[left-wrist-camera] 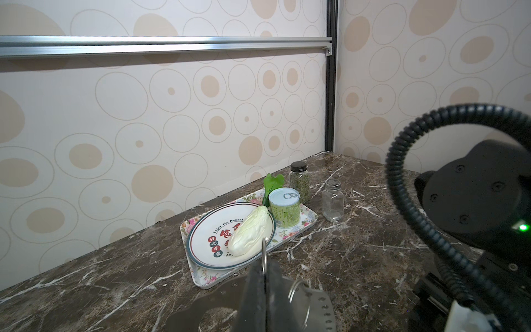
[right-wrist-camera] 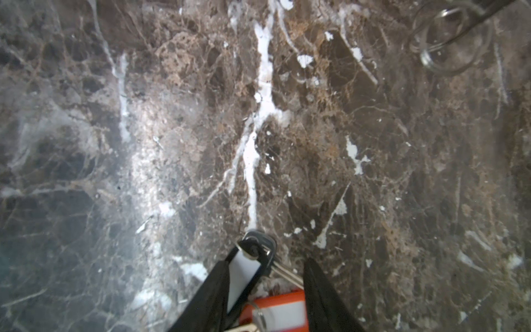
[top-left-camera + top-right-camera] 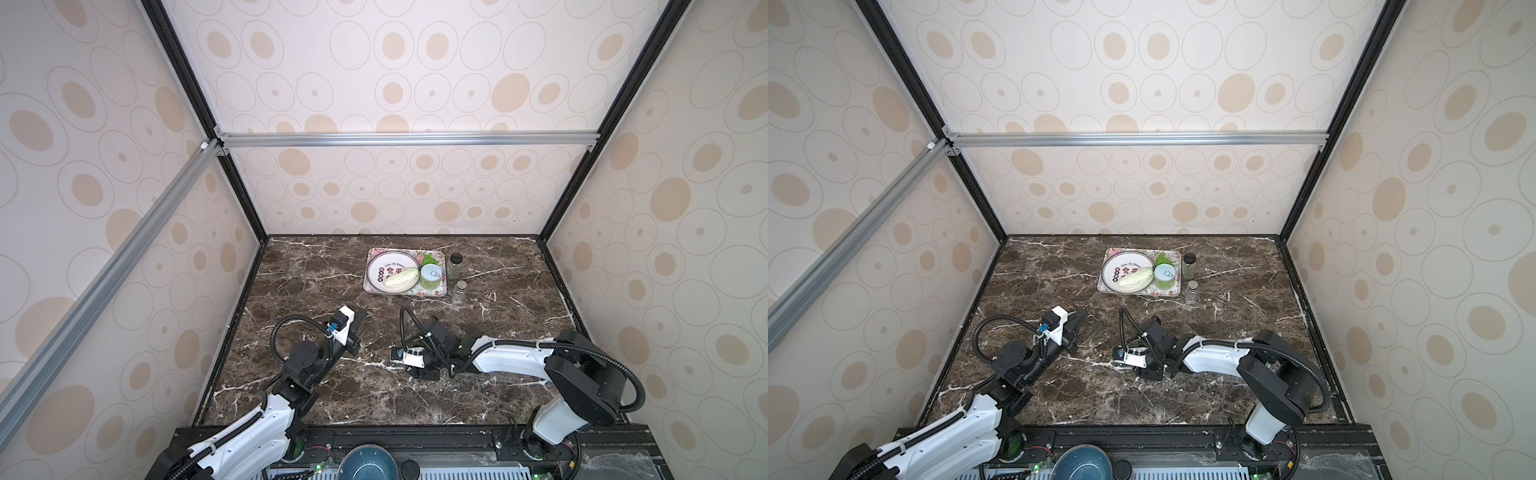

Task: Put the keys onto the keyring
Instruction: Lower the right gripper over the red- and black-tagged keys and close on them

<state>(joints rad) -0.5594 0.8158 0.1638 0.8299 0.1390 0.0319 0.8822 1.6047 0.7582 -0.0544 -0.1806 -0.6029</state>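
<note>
The marble table (image 3: 316,270) fills the lower part of both top views. Taking its middle as the clock centre, a flowered tray (image 3: 436,292) sits at 12 o'clock; it carries a white plate (image 3: 382,266), a pale cabbage (image 3: 401,277) and a green can (image 3: 431,276). Two glass jars (image 3: 456,266) stand just beside the tray, at its 3 o'clock.

The left gripper (image 3: 361,316) is at about 10 o'clock from the middle. Its jaws are fully closed and they pinch the keyring (image 1: 264,253), a thin wire loop that stands up from between the fingers. A flat grey plate (image 1: 319,310) with small holes on its rim shows under them; I cannot tell if it belongs to the ring.

The right gripper (image 2: 265,263) is low over the table at about 5 o'clock, near the middle. Its jaws stand partly apart and have hold of nothing. The keys (image 2: 287,277) lie on the marble between them, with the black tag (image 2: 244,273), white-labelled, and the red-orange tag (image 2: 273,297). One finger seems to touch the black tag; the other is apart.

In my judgement the task is at an early stage. The ring is ready in one gripper, but no key hangs on it. What is left is to grip a key, carry it toward 10 o'clock, thread it on the wire, and then do the same with the second key.
</note>
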